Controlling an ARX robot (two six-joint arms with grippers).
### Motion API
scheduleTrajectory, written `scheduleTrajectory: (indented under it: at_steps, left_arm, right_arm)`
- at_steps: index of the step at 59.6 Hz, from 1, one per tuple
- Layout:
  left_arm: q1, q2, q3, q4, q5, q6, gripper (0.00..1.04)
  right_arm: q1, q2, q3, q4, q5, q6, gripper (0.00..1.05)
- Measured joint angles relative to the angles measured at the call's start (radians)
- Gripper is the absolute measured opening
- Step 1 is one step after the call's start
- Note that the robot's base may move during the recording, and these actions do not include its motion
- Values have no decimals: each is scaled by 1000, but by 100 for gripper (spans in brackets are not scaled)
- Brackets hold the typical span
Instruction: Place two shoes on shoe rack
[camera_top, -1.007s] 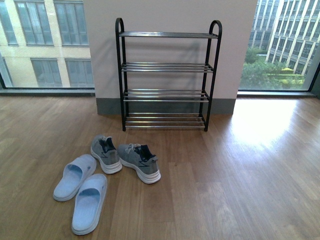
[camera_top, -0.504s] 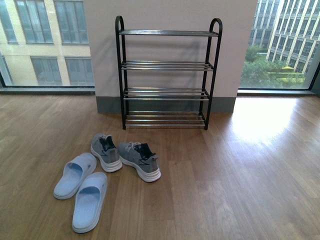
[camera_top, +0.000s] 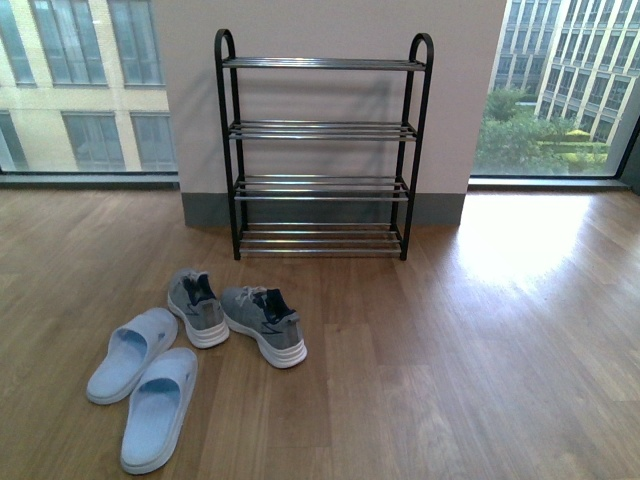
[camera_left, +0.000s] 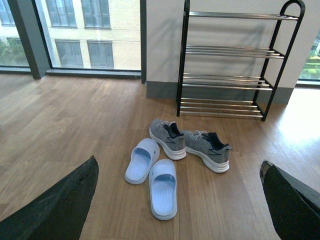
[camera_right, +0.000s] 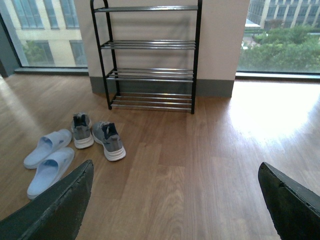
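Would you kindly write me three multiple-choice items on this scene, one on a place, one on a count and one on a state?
1. Where are the grey sneakers?
A. on the floor in front of the shoe rack
B. on its top shelf
C. in a gripper

2. How many shelves has the shoe rack?
A. two
B. three
C. four

3. How do the left gripper and right gripper stand?
A. both shut on sneakers
B. both open, holding nothing
C. one open, one shut

Answers: 1 A, both sneakers lie on the wood before the rack; 2 C, four tiers of chrome bars show; 3 B, each wrist view shows its fingers wide apart, gripping nothing.
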Motion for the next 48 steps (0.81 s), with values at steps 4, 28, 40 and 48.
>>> scheduleTrajectory:
  at_steps: [4, 28, 40, 48]
  left_arm:
    - [0, 0, 0, 0, 0, 0, 95]
    - [0, 0, 0, 0, 0, 0, 95]
    - [0, 0, 0, 0, 0, 0, 95]
    - [0, 0, 0, 0, 0, 0, 95]
  right_arm:
    - [0, 0, 0, 0, 0, 0, 95]
    - [0, -1, 0, -1, 0, 0, 95]
    - [0, -1, 0, -1, 0, 0, 95]
    - [0, -1, 0, -1, -1, 0, 95]
